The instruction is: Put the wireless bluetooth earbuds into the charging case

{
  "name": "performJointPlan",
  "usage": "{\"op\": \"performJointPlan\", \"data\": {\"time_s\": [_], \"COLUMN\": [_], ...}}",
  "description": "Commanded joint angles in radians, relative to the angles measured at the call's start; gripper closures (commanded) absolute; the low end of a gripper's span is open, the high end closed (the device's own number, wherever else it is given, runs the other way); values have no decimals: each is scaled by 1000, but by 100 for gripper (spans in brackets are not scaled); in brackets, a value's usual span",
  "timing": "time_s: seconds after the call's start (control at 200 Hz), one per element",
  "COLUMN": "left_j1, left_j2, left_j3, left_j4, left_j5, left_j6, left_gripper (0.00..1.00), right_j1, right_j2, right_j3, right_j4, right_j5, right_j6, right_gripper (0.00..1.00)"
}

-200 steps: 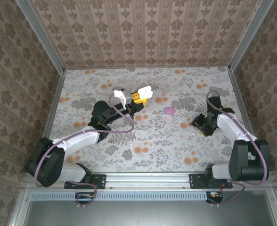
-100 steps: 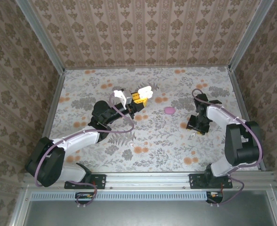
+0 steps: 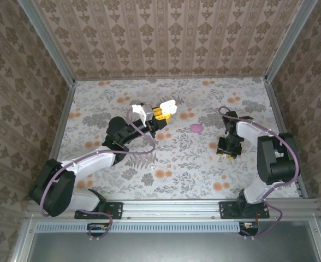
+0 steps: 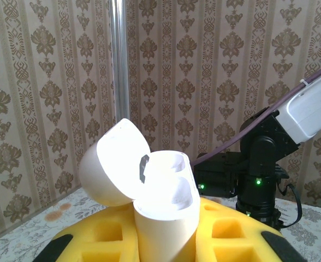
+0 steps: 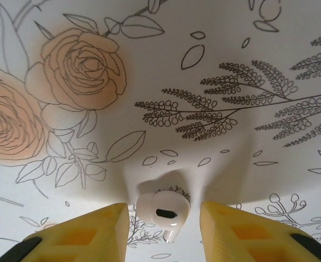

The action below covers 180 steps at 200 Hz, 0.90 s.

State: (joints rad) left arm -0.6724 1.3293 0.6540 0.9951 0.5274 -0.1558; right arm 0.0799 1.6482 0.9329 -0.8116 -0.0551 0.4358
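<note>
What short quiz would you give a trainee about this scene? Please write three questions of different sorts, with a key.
1. True or false: the charging case held by the left tool has its lid shut.
2. Choose one: the white earbud lies (A) inside the case, (B) on the table between the fingers of the right tool, (C) on the case lid.
3. Short answer: how do the right tool's jaws stand?

Key
1. False: the lid is open.
2. B.
3. Apart, one on each side of the earbud.
</note>
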Motion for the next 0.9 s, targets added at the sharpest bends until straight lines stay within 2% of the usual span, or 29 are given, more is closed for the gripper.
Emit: {"op": "performJointPlan", "data": {"time_s": [0.0,0.43,0.895], "left_j1": [7,7,7], "left_j2": [10,27,9], "left_j3": [9,27,19], "left_j4": [39,42,35], "left_j5": [1,12,-5], "left_j6": [10,-1,8], "left_gripper": [86,86,86], "right_j1": [6,26,212], "right_j2": [17,33,93], "right_j3": [12,-1,78], "right_j4": [-5,22,17], "right_j5": [17,-6,-28], "right_j6": [-37,-62,-68], "right_gripper": [61,69,69]}}
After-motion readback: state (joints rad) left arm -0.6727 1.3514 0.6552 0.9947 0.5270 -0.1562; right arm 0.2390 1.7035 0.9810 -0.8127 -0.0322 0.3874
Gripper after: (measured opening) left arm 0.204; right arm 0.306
